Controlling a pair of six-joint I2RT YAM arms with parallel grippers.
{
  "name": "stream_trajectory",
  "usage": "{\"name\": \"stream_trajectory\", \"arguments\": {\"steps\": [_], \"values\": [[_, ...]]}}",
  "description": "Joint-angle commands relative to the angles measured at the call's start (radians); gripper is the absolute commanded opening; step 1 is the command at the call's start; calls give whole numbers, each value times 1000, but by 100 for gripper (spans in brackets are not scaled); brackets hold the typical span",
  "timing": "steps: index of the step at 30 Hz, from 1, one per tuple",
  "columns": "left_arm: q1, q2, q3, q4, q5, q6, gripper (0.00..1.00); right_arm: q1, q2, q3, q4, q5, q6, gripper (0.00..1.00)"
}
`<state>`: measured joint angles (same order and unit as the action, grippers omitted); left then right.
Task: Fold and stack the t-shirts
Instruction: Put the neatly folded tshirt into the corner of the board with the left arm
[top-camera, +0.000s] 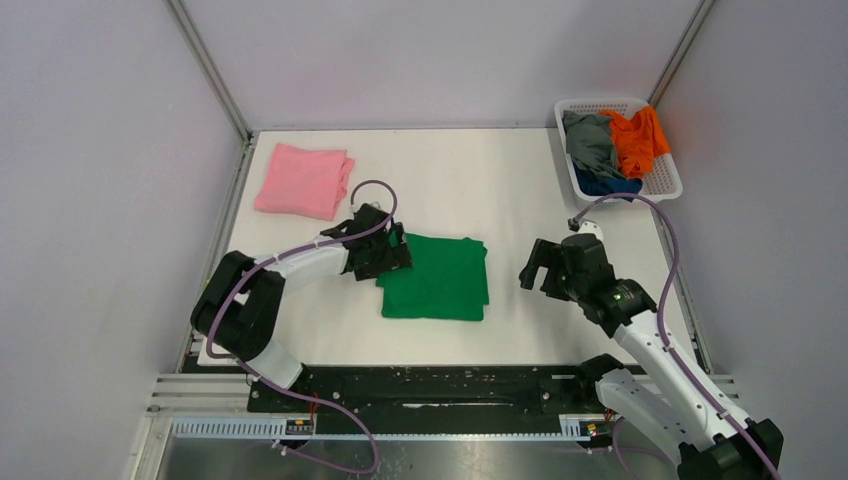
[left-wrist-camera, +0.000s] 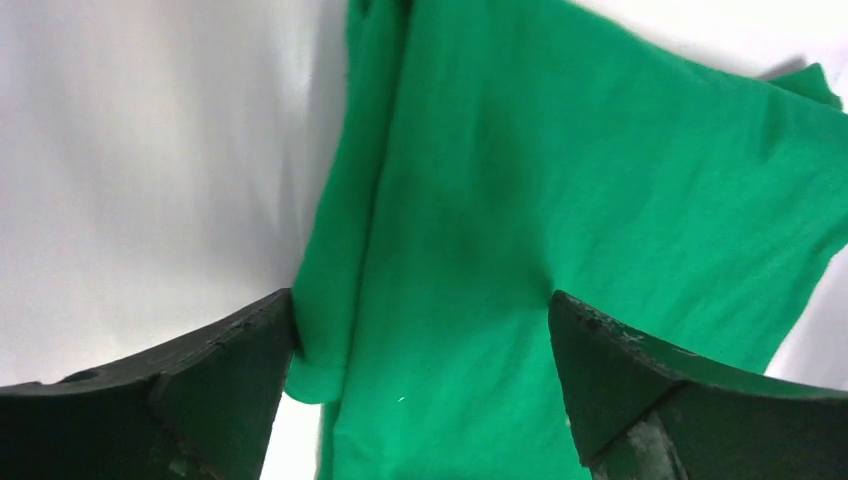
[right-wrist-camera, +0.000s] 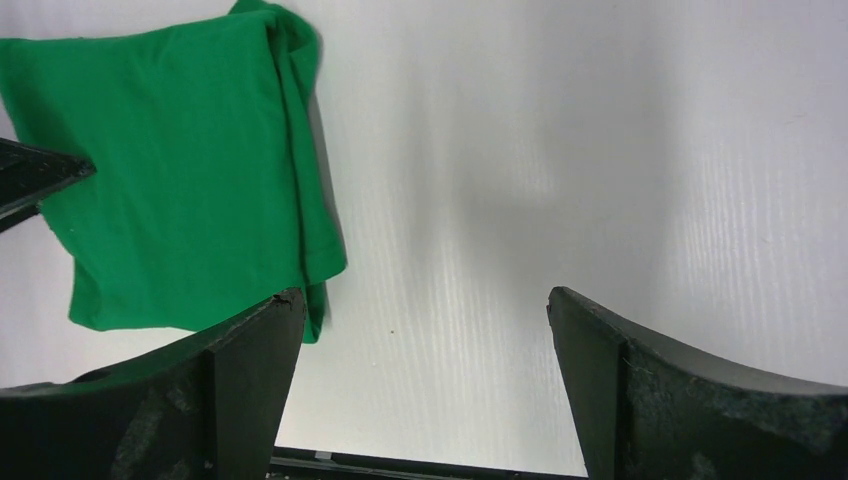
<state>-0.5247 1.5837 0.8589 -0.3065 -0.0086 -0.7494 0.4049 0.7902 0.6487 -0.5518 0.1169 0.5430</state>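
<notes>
We see the white bench carrying everything. Largest on it is the bright green t-shirt, folded into a rough square and lying flat near the middle of the near half. Toward the far left corner lies the pink t-shirt, folded too and well apart from the green one. At the far right corner stands the white slatted basket, and in it we see the grey t-shirt bunched on the left, the orange t-shirt crumpled on the right, and a bit of the dark blue t-shirt at the near side.

The left claw is at the green shirt's left edge. From its wrist view we see its fingers spread wide apart, with green cloth in the gap and nothing clamped. The right claw hangs to the right of the green shirt over bare bench, its fingers likewise wide apart and gripping nothing.
</notes>
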Motion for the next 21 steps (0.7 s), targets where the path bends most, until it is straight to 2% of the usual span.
{"name": "stream_trajectory", "arguments": {"steps": [1, 3, 6, 9, 11, 12, 13, 16, 21], "values": [[-44, 61, 40, 40, 37, 5, 90, -1, 4, -8, -26, 64, -35, 99], [-77, 96, 64, 13, -14, 3, 83, -3, 15, -9, -26, 71, -40, 99], [-127, 150, 118, -64, -119, -5, 66, -5, 16, -11, -30, 73, -46, 99], [-152, 210, 203, -154, -233, 7, 39, -6, 2, -13, -35, 85, -50, 100], [-152, 240, 259, -214, -345, 20, 17, -6, -12, -14, -47, 99, -53, 99], [-152, 250, 290, -245, -384, 31, 3, -6, -21, -15, -51, 108, -55, 100], [-153, 257, 321, -279, -428, 43, 0, -6, -28, -16, -57, 117, -57, 99], [-152, 246, 400, -302, -560, 131, 0, -6, -50, -24, -59, 139, -60, 100], [-101, 251, 527, -272, -765, 372, 0, -6, -75, -35, -36, 142, -71, 100]]}}
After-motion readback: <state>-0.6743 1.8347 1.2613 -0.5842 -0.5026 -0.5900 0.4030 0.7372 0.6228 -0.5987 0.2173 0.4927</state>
